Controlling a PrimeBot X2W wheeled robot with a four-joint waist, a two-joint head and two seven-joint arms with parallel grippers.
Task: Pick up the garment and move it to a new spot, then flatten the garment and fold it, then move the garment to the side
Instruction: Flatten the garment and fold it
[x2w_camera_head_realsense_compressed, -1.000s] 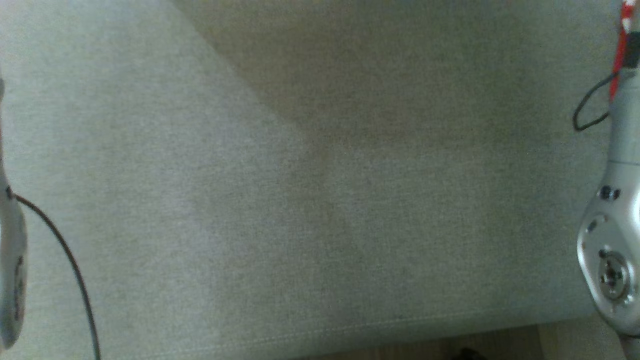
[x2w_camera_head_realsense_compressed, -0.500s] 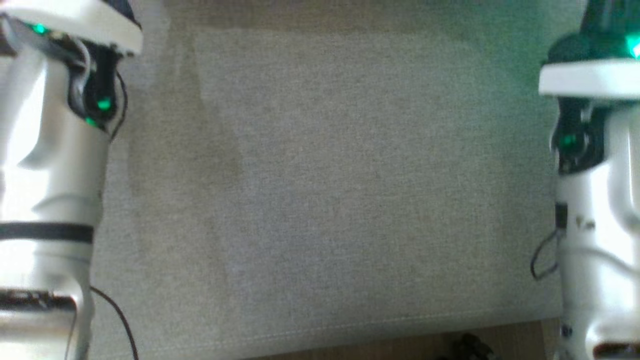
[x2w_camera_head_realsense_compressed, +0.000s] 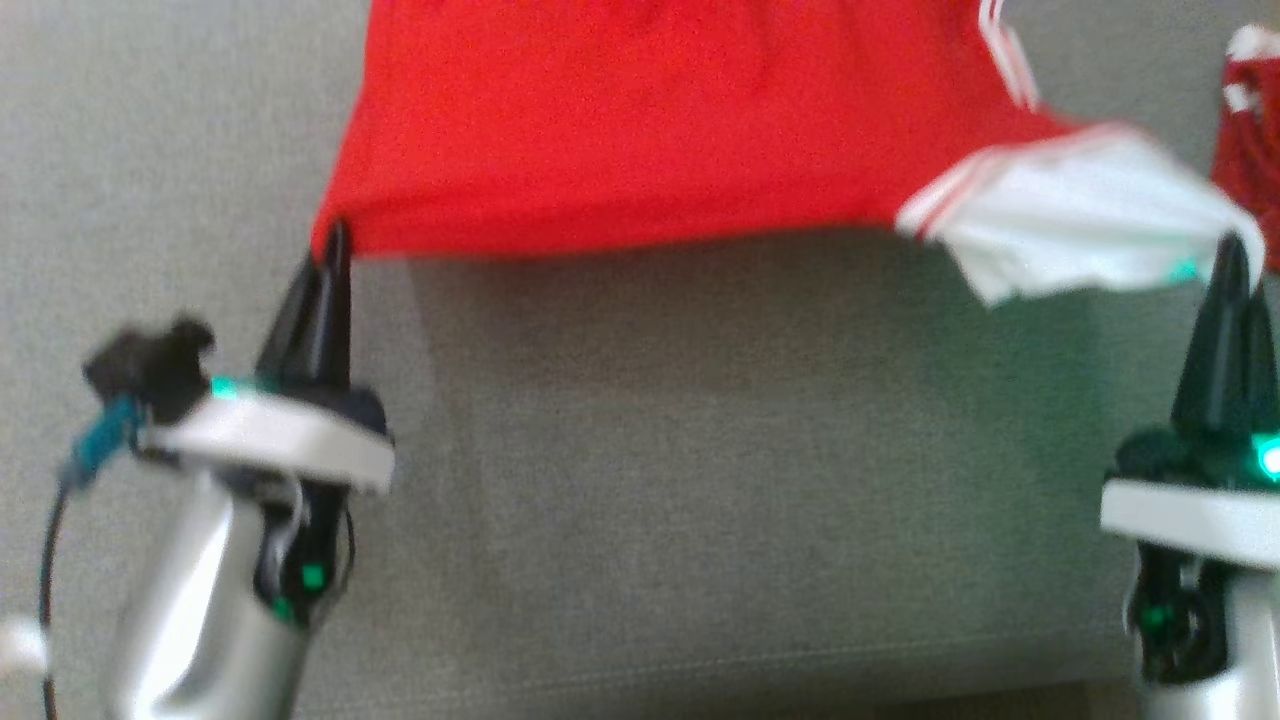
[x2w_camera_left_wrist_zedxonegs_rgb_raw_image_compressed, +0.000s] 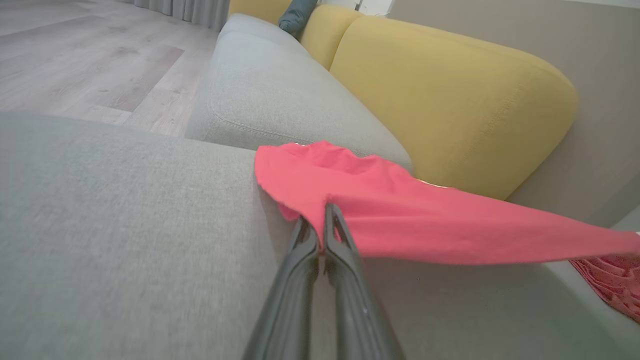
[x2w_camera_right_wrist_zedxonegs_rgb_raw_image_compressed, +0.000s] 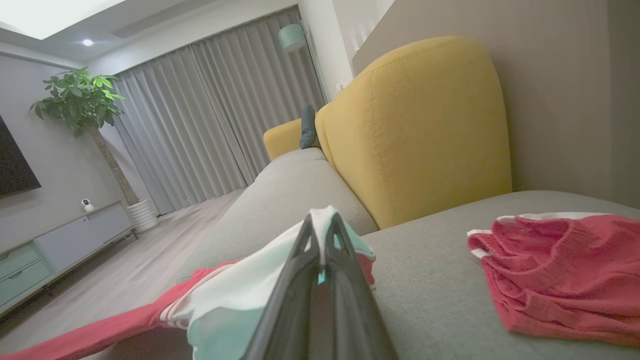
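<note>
Red garment (x2w_camera_head_realsense_compressed: 620, 130) taut abv sofa (x2w_camera_head_realsense_compressed: 700, 450)

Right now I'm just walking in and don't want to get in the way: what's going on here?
The robot holds a red garment stretched between both grippers over the grey sofa seat. The left gripper is shut on a red corner, the right gripper on its white-trimmed end. A second garment, also red, lies crumpled on the seat nearby.

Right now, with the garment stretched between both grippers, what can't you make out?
The garment: far part cut off by the head view's top edge.
A second red garment: cut off by that view's right edge.
The right gripper: how much cloth it pinches, hidden by the draped white cloth, right wrist view.
</note>
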